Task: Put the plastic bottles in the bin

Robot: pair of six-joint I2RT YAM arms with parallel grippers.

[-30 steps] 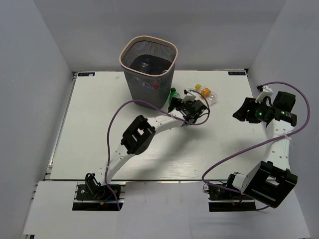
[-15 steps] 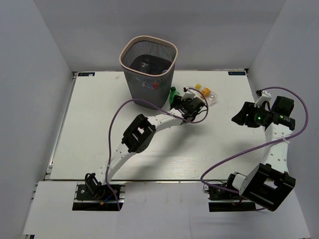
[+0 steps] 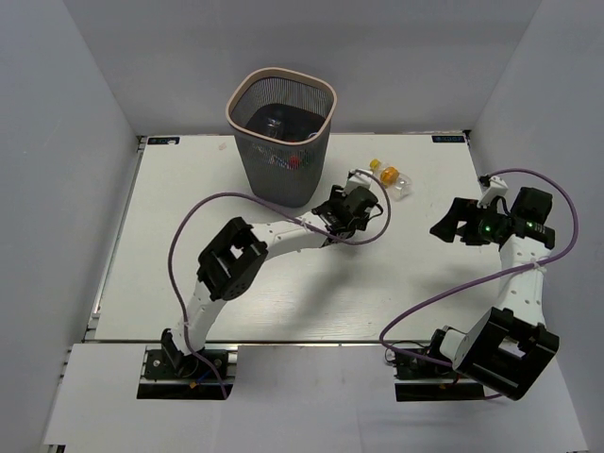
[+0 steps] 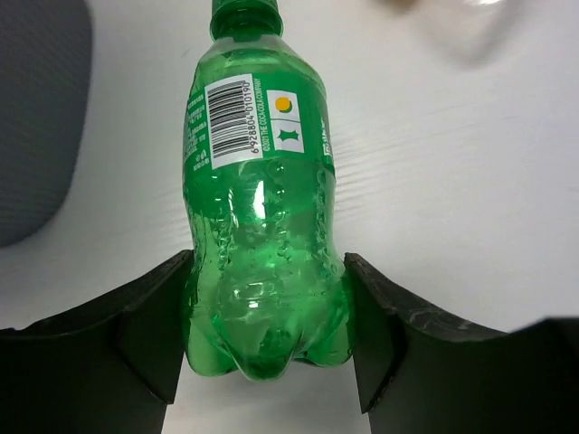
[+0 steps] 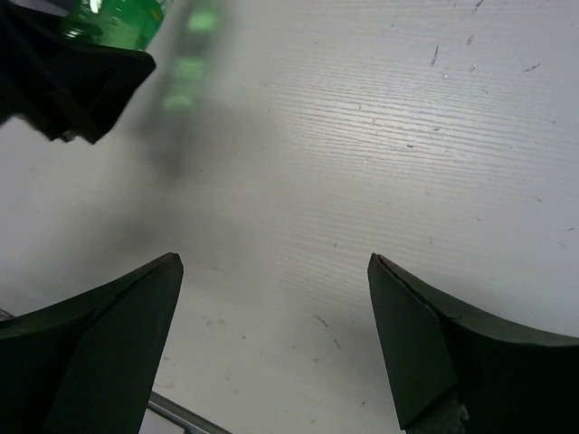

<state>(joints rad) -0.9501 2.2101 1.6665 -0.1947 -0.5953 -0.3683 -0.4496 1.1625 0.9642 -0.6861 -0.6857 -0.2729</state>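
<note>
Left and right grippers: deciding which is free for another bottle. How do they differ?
The left gripper clamps the green bottle; the right gripper stands wide open, empty. The left gripper is near the bin; the right gripper is well away from it. Both have dark fingers.

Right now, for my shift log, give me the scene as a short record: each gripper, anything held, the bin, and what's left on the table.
left gripper: closed on the green bottle, one finger on each side of its lower body
right gripper: open, holding nothing, above the table
bin: upright at the far edge, dark items inside
left on table: a clear bottle with a yellow cap and orange label, right of the bin
</note>
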